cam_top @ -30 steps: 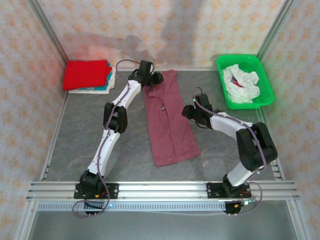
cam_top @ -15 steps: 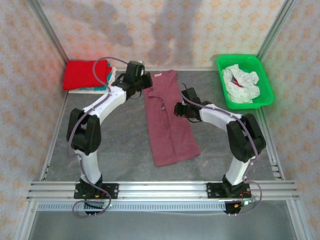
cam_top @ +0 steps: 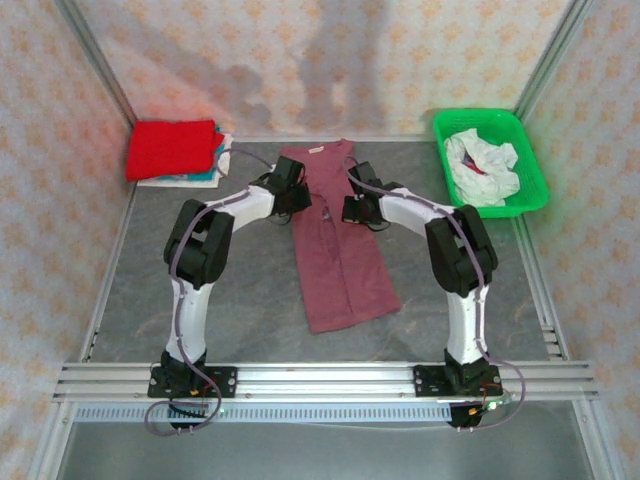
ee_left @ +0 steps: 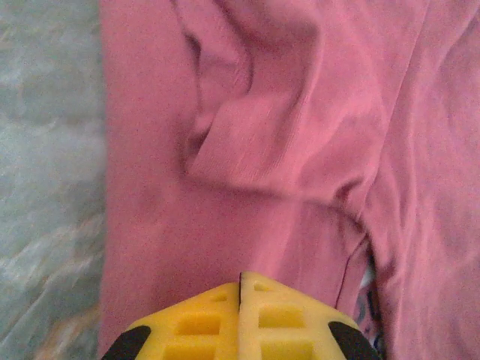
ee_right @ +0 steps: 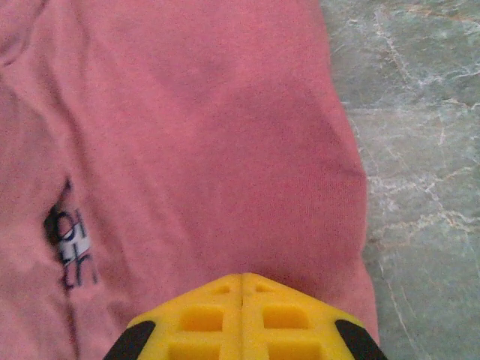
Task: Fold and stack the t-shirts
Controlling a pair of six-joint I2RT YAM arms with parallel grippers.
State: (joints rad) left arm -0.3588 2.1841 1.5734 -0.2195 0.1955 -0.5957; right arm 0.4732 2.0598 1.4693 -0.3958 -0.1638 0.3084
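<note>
A maroon t-shirt [cam_top: 340, 260] lies folded into a long strip down the middle of the table. My left gripper [cam_top: 294, 197] is shut, its tip over the strip's left edge near the top, and the cloth [ee_left: 262, 112] is creased ahead of the yellow fingers [ee_left: 285, 315]. My right gripper [cam_top: 351, 208] is shut over the right edge of the shirt [ee_right: 187, 112], with a bit of white print [ee_right: 71, 244] to its left. No cloth shows between either pair of fingers. A bright red t-shirt [cam_top: 172, 148] tops a folded stack at the back left.
A green basket [cam_top: 495, 211] at the back right holds a crumpled white t-shirt [cam_top: 480, 168]. Teal and white cloth edges [cam_top: 205, 176] show under the red one. Bare grey table [cam_top: 140, 280] lies to both sides of the maroon strip. Walls enclose the workspace.
The left arm swung toward the front and the right arm inward onto the maroon shirt's upper part. Both grippers closed as they came. The shirt itself has stayed in place.
</note>
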